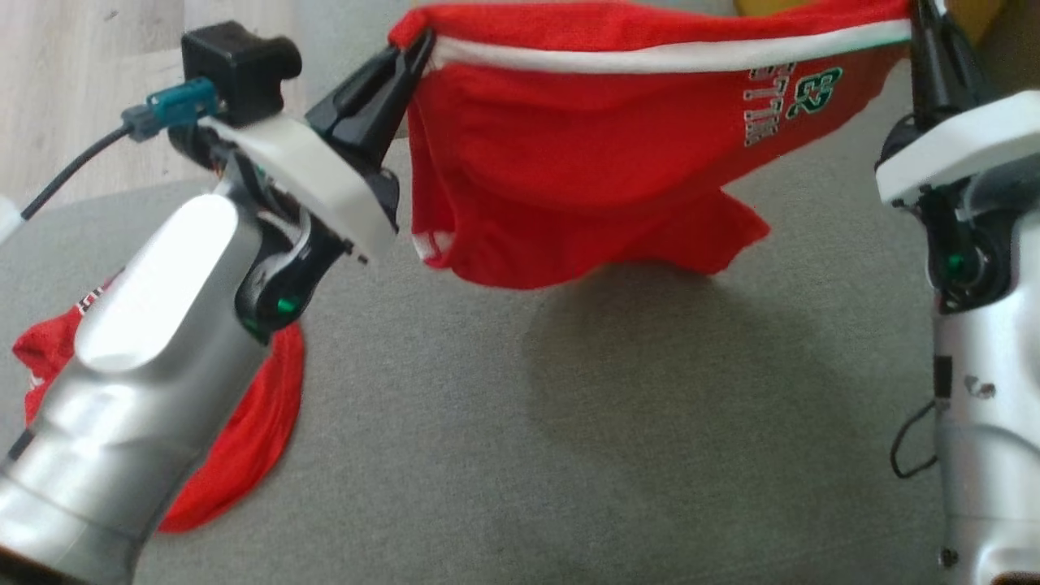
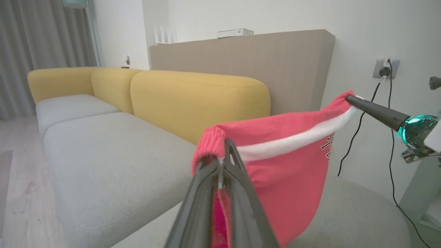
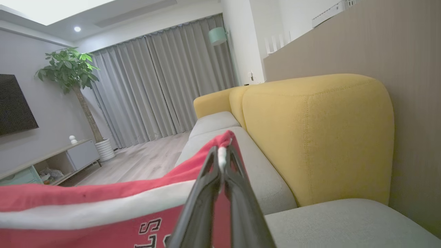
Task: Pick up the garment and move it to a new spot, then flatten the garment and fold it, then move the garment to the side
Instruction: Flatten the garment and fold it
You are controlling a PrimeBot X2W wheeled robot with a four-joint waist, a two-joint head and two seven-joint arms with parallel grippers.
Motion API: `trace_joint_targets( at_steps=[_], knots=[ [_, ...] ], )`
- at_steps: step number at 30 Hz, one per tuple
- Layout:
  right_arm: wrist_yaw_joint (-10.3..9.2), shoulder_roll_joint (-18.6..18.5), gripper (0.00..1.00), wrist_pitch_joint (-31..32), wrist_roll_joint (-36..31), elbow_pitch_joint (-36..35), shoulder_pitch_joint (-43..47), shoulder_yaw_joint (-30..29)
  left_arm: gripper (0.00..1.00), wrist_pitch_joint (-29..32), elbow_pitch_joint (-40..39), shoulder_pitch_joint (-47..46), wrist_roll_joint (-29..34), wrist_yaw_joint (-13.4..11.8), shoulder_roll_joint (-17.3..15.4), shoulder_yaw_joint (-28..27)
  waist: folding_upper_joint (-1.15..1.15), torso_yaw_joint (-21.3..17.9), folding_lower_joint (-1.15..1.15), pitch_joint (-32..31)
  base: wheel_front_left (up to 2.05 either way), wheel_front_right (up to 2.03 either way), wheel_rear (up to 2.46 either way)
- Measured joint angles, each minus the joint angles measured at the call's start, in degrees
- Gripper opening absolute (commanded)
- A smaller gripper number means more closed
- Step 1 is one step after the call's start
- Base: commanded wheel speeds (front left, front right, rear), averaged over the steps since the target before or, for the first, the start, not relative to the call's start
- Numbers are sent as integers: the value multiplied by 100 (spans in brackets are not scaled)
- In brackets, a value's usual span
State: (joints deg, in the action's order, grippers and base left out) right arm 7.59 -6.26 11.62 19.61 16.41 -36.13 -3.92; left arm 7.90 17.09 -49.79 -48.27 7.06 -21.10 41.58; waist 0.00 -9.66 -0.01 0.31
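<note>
I hold the red garment (image 1: 569, 154) stretched in the air above the grey sofa seat (image 1: 617, 422). The left pincer (image 1: 418, 45) is clamped on one end of its white-striped edge, and the right pincer (image 1: 922, 15) is clamped on the other end. A second red cloth (image 1: 252, 439) lies on the seat, partly under my left forearm (image 1: 154, 325).

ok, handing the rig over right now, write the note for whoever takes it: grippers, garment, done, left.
Grippers: the left gripper is shut on one end of the red garment, at its white-striped edge. The right gripper is shut on the other end of that edge.
Garment: stretched between the two, lifted, its lower part hanging over the grey sofa seat.
Also: a second red garment lies on the seat under the left forearm.
Done: pickup.
Left: lay it down at the new spot, flatten, fold, move aside.
</note>
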Motion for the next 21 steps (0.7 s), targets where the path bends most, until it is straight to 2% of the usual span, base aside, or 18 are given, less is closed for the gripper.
trace_joint_targets(
  at_steps=[5,10,15,21],
  knots=[
    [0,-23,0,261,1,-35,200,-19,0,331,-253,235,-122,-120,-159,10,0,59,0,215,0,0,0],
    [-1,-29,0,397,-2,-21,-14,12,0,576,-287,129,-372,-211,-175,-121,0,69,1,578,0,0,0],
    [-1,-101,0,279,-48,578,-1193,215,0,758,253,-795,-422,-225,-107,-357,0,38,3,1204,0,0,0],
    [0,-174,0,-872,-155,1939,-3019,346,0,222,1584,-2455,-199,-196,288,-683,0,-17,3,1900,0,0,0]
  ],
)
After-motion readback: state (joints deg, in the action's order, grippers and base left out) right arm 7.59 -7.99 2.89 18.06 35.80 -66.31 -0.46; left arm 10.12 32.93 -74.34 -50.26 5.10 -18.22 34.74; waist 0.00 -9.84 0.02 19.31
